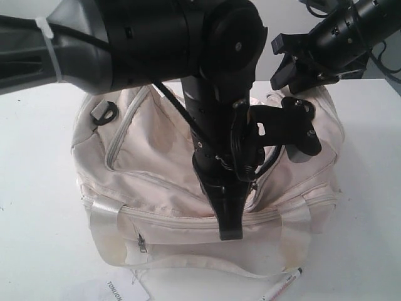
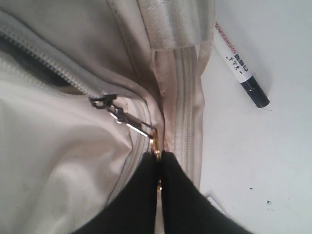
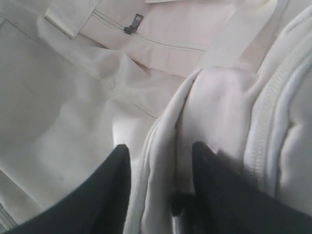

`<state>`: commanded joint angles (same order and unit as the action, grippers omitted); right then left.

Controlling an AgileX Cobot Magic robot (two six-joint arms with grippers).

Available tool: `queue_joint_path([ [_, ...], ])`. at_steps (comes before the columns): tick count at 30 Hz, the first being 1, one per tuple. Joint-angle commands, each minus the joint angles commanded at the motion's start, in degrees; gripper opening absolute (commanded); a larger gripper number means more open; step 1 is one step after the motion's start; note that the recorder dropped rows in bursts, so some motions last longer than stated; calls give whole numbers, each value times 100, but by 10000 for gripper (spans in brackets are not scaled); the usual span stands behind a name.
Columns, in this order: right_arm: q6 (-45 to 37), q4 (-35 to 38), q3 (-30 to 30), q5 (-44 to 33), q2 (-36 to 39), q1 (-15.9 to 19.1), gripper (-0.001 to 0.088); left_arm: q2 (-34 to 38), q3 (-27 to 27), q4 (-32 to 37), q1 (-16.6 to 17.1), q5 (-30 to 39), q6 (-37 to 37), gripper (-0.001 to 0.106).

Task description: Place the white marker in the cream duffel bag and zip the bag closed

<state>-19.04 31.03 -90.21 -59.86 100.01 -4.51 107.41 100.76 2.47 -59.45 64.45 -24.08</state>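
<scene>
Desk (image 1: 37, 188), white, carries the cream duffel bag (image 1: 156, 169) at its middle, with the front zip pocket facing the near side and the shiny webbing handles draped over the near edge. The left arm reaches down across the top of the bag from the far left. The left pincer (image 2: 160, 163) is pressed together on the gold keyring (image 2: 155, 143), which hangs by a small clip from the zip slider (image 2: 101, 101). Beside the zip teeth past the slider a dark gap of lining shows. The right pincer (image 3: 161, 148) stands at the far right end of the bag with its jaws partly open. A raised fold of the cream fabric sits between them, and I cannot tell whether they touch it. A paper tag (image 1: 122, 291) with black letters lies on the desk at the near left of the bag. The white marker (image 1: 285, 285) lies outside the bag, on the desk at the near right just beside the bag's front, its dark cap towards the near left.
</scene>
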Motion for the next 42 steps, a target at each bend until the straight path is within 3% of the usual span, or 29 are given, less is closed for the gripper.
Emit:
queue_joint_path([
  [10, 287, -158, 128, -569, -343, -12, 484, 0, 0, -22, 0, -82, 0, 0],
  [22, 433, -84, 783, -684, -647, -22, 488, 0, 0, -21, 0, -113, 0, 0],
  [31, 651, -268, 1244, -178, -1008, -369, 489, 0, 0, -43, 0, -186, 0, 0],
  [37, 936, -608, 1360, -16, -1008, -530, 562, 0, 0, -43, 0, -186, 0, 0],
  [42, 936, -646, 1371, 37, -1008, -692, 568, 0, 0, -43, 0, -186, 0, 0],
])
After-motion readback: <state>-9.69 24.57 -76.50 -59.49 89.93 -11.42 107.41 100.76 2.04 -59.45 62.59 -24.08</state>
